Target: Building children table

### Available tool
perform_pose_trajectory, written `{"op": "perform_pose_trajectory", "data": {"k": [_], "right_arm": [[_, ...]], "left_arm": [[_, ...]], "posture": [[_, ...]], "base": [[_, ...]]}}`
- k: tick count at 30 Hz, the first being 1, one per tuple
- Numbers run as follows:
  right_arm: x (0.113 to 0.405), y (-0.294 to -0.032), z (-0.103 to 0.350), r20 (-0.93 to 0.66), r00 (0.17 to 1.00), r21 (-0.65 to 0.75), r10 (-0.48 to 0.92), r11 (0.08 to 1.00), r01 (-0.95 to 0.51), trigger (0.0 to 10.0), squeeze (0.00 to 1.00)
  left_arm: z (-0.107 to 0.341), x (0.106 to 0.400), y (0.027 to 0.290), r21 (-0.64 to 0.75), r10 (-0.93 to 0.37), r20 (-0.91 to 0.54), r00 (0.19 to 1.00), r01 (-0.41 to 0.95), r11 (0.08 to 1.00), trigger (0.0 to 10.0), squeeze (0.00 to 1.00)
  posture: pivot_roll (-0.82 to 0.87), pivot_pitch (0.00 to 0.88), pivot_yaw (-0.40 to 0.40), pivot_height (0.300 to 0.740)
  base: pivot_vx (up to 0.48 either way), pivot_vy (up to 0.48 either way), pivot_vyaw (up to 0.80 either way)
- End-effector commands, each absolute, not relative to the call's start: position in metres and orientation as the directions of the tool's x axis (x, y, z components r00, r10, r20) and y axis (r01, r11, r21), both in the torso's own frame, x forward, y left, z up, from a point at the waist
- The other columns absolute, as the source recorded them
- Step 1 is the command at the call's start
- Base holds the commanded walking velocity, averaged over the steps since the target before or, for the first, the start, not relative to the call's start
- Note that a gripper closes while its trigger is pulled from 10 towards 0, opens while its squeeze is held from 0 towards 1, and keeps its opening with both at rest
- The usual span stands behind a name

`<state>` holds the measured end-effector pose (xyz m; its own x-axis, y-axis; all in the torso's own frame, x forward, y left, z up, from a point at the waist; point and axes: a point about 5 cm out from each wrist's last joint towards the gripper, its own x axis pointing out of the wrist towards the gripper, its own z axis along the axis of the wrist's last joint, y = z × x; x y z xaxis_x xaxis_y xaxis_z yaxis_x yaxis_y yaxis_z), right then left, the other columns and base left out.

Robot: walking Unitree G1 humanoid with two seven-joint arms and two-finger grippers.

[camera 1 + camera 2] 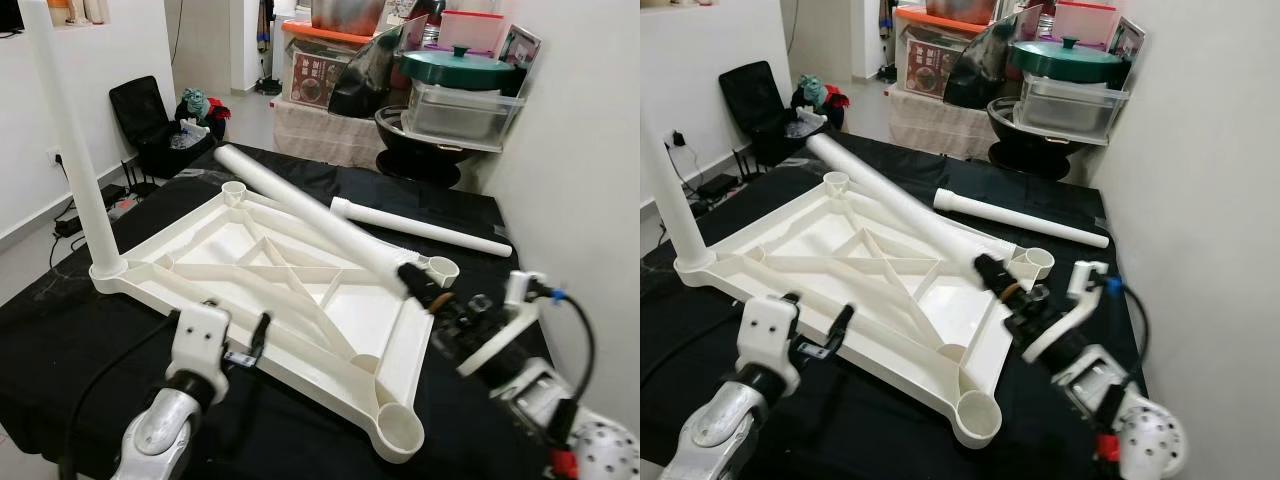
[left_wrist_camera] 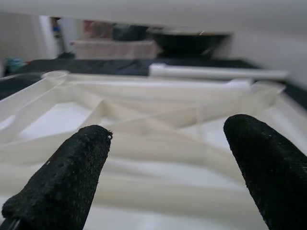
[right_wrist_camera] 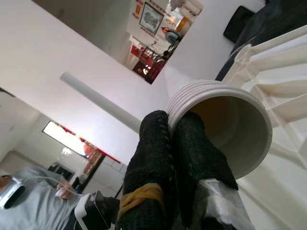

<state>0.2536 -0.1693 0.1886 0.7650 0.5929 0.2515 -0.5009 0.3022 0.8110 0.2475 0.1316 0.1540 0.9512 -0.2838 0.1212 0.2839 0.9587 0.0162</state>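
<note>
Left pincer (image 1: 232,335) spread beside tabletop frame (image 1: 300,300), right pincer (image 1: 992,274) pinching white leg tube (image 1: 300,205) — tilted over frame.

Smooth white plastic tabletop (image 1: 300,290) and legs (image 1: 300,205) lie on matt black cloth (image 1: 60,340).

Open black cloth along the near edge of the table (image 1: 60,330), left of the left gripper (image 2: 163,158) — room to pass there. Blocked across the middle by the upturned tabletop frame (image 1: 240,260) and the leg (image 1: 310,215) slanting over it, pinched at its end by the right gripper (image 1: 418,285). Barred at the far right edge by a loose leg (image 1: 420,228), at the left edge by an upright leg (image 1: 72,140) — narrow cloth strip between frame and right edge.
</note>
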Motion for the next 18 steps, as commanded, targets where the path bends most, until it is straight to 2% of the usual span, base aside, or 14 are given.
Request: {"op": "perform_pose_trajectory", "data": {"k": [1, 4, 6, 7, 10, 11, 13, 18], "right_arm": [[0.255, -0.169, 0.190, 0.275, 0.764, 0.806, 0.583, 0.294, -0.514, 0.0, 0.00], [0.255, -0.169, 0.190, 0.276, 0.764, 0.807, 0.583, 0.291, -0.514, 0.0, 0.00], [0.256, -0.167, 0.191, 0.287, 0.758, 0.806, 0.585, 0.280, -0.521, 0.0, 0.00], [0.256, -0.167, 0.191, 0.287, 0.758, 0.806, 0.585, 0.280, -0.521, 0.0, 0.00], [0.254, -0.165, 0.194, 0.313, 0.742, 0.797, 0.593, 0.261, -0.545, 0.0, 0.00], [0.254, -0.165, 0.194, 0.313, 0.742, 0.797, 0.593, 0.261, -0.545, 0.0, 0.00], [0.250, -0.163, 0.191, 0.312, 0.736, 0.800, 0.600, 0.252, -0.544, 0.0, 0.00], [0.246, -0.160, 0.189, 0.322, 0.724, 0.799, 0.610, 0.234, -0.553, 0.0, 0.00]], "left_arm": [[0.157, 0.248, 0.132, -0.095, -0.302, 0.140, 0.943, 0.317, 0.944, 10.0, 0.00], [0.159, 0.249, 0.132, -0.141, -0.306, 0.151, 0.940, 0.327, 0.935, 10.0, 0.00], [0.163, 0.253, 0.131, -0.259, -0.340, 0.172, 0.925, 0.375, 0.890, 10.0, 0.00], [0.163, 0.253, 0.131, -0.259, -0.340, 0.172, 0.925, 0.375, 0.890, 10.0, 0.00], [0.167, 0.261, 0.135, -0.372, -0.358, 0.202, 0.911, 0.410, 0.833, 10.0, 0.00], [0.167, 0.261, 0.135, -0.372, -0.358, 0.202, 0.911, 0.410, 0.833, 10.0, 0.00], [0.179, 0.265, 0.132, -0.439, -0.398, 0.279, 0.874, 0.485, 0.756, 10.0, 0.00], [0.185, 0.272, 0.130, -0.501, -0.392, 0.320, 0.863, 0.505, 0.703, 10.0, 0.00]], "posture": [[0.09, 0.000, -0.120, 0.740], [0.09, 0.000, -0.120, 0.740], [0.08, 0.000, -0.112, 0.740], [0.08, 0.000, -0.112, 0.740], [0.07, 0.000, -0.103, 0.740], [0.07, 0.000, -0.103, 0.740], [0.07, 0.000, -0.101, 0.740], [0.06, 0.000, -0.095, 0.740]], "base": [[0.000, 0.000, 0.00], [0.000, 0.000, 0.00], [0.000, 0.000, 0.00], [0.000, 0.000, 0.00], [0.000, 0.000, 0.00], [0.000, 0.000, 0.00], [0.000, 0.000, 0.00], [0.000, 0.000, 0.00]]}}
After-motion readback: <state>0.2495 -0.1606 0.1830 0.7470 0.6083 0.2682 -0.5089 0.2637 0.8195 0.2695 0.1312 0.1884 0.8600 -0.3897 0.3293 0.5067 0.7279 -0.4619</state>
